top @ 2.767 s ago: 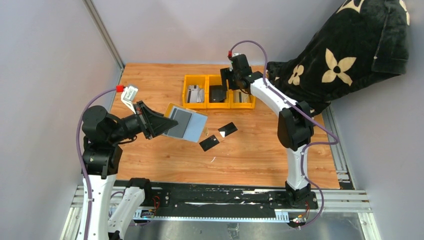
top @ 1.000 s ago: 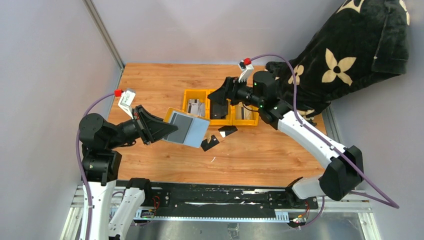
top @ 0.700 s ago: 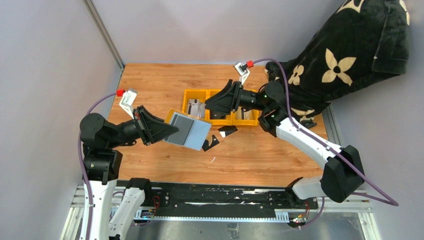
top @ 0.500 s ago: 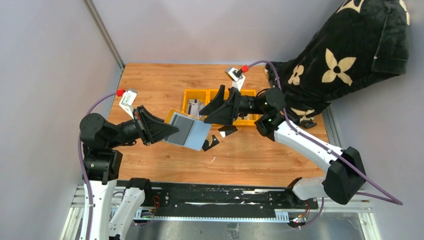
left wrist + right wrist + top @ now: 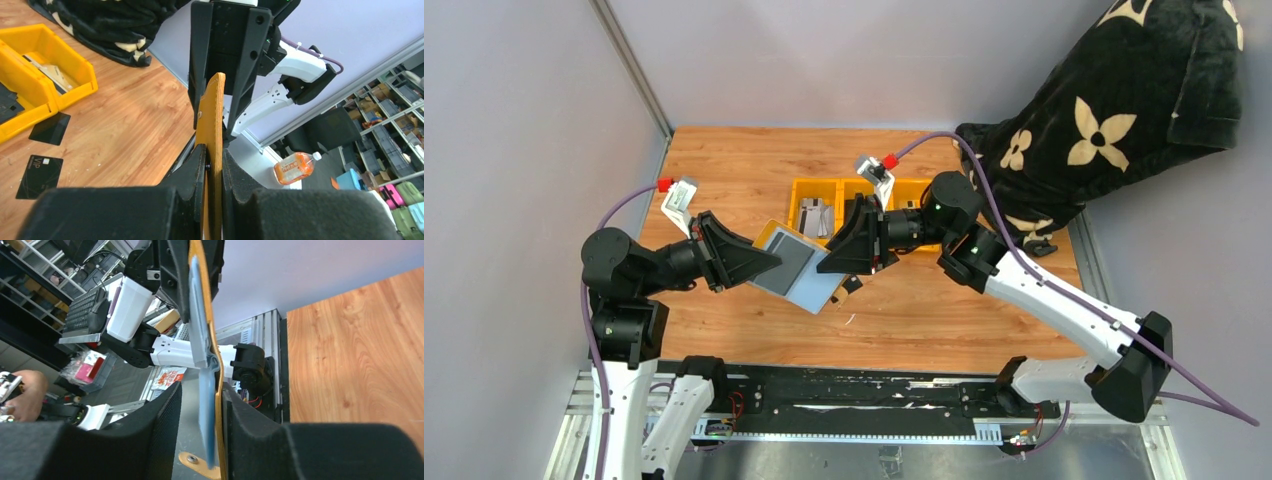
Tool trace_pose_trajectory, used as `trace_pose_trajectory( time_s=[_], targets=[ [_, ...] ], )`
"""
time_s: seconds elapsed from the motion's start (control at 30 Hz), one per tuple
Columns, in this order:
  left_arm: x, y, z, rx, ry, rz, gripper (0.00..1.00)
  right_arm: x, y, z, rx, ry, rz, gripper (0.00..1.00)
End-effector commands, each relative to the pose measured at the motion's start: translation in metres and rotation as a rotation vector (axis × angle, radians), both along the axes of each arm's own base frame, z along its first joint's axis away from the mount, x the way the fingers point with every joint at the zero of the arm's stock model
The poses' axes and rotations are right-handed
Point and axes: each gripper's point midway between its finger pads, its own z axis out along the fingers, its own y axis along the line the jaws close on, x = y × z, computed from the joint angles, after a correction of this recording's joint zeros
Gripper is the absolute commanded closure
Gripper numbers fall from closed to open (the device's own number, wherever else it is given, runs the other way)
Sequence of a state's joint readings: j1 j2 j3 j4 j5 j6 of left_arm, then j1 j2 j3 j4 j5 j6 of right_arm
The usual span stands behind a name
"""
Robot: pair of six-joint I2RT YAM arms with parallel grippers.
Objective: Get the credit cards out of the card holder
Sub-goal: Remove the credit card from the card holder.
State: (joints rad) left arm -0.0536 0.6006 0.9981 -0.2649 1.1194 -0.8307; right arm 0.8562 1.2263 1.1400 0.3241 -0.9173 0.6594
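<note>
Black and closed tight, the left end effector (image 5: 214, 156) pinches one flap of the small mustard-yellow leather card holder with grey-blue lining (image 5: 216, 107). It holds the card holder spread open above the wooden surface (image 5: 125, 115), while the right end effector (image 5: 201, 390) straddles the opposite flap with its jaws apart, a gap showing on the lining side. Outside the card holder, two thin black rectangular credit cards (image 5: 40, 175) lie flat on the surface, apart from each other, near a row of bright yellow plastic bins (image 5: 75, 75), and a black fleece with cream flowers (image 5: 1124, 110) is heaped at the far right corner.
</note>
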Motion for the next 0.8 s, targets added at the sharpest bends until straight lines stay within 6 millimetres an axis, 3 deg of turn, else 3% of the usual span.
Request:
trace_pose_trajectory(
  time_s=[0.0, 0.2, 0.23, 0.33, 0.4, 0.77],
  targets=[
    [-0.002, 0.000, 0.003, -0.008, -0.009, -0.004, 1.00, -0.001, 0.009, 0.000, -0.016, 0.007, 0.010, 0.67],
    [-0.002, 0.000, 0.001, -0.009, -0.004, -0.003, 1.00, 0.006, 0.016, -0.003, -0.017, 0.048, 0.000, 0.95],
    [-0.002, 0.000, 0.001, -0.009, -0.003, -0.003, 0.96, 0.006, 0.016, -0.004, -0.020, 0.055, -0.003, 0.99],
    [-0.004, -0.001, 0.000, -0.009, 0.006, -0.016, 0.71, 0.010, 0.016, -0.007, -0.029, 0.068, -0.024, 1.00],
    [-0.004, -0.001, 0.000, -0.009, 0.011, -0.022, 0.66, 0.014, 0.015, -0.009, -0.031, 0.082, -0.045, 1.00],
    [-0.006, -0.001, -0.004, 0.004, 0.010, -0.033, 0.67, 0.014, 0.014, -0.008, -0.032, 0.110, -0.037, 1.00]
  ],
)
